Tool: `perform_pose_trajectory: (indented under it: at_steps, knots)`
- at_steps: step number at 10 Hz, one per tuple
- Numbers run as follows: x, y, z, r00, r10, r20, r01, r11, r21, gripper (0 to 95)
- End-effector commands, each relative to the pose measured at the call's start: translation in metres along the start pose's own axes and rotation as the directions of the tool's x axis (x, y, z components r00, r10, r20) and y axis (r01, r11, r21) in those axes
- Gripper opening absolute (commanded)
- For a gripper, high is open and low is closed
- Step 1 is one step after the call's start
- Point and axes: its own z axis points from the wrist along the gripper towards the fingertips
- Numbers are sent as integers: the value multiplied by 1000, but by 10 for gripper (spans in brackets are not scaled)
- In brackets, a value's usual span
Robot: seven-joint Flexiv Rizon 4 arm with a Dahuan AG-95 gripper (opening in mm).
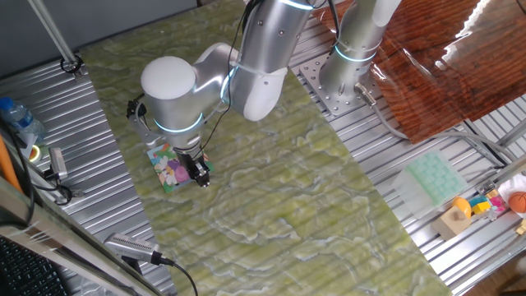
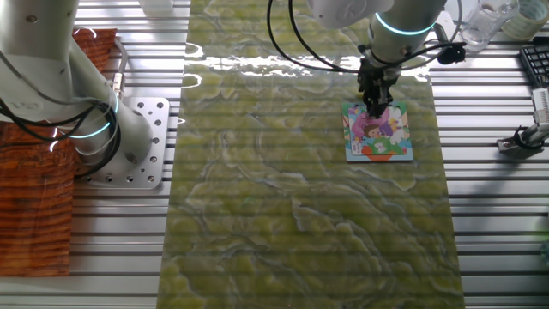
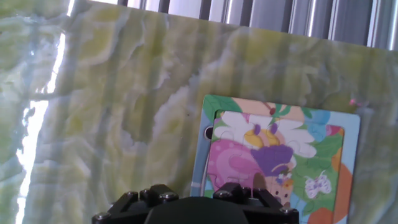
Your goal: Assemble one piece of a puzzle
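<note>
Directly under the gripper (image 1: 200, 174) the puzzle (image 1: 169, 168) is lying flat on the green marbled mat (image 1: 288, 205), with the arm (image 1: 246, 74) bending down over it from behind. In the one fixed view the fingers are hanging at the puzzle's near right corner, their tips reaching down to its edge; whether they are touching the board cannot be told. In the other fixed view the gripper (image 2: 375, 101) is standing over the puzzle's (image 2: 377, 133) far edge, its dark fingers looking close together, but the gap between them is too small to read, so whether it is narrow, closed or holding anything cannot be told. The piece is not showing as a separate thing in any view; it may be hidden between the fingers or under them. In the hand view only the black gripper body (image 3: 196, 208) is filling the bottom edge, the fingertips not showing, and the puzzle (image 3: 280, 162) is spreading ahead and to the right of it, its blue border framing a cartoon picture in pink, purple, white and green. Well away from the gripper, at the far right of the one fixed view, a pale green tray (image 1: 433, 177) is resting on the slatted metal table (image 1: 107, 189), with small coloured toys (image 1: 485, 205) just beyond it.
</note>
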Motion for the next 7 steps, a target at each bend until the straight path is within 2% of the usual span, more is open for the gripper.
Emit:
perform_pose_trajectory:
  at_steps: [1,2,3,7]
  knots:
    - [-2,-1,-3,1000,2,-3,-2,1000,-7,570]
    - [-3,-1,-4,1000,13,-4,-13,1000,-5,190]
    - [-4,-1,-6,1000,24,-5,-24,1000,-8,0]
    - [-4,-2,-6,999,34,-8,-34,999,-6,0]
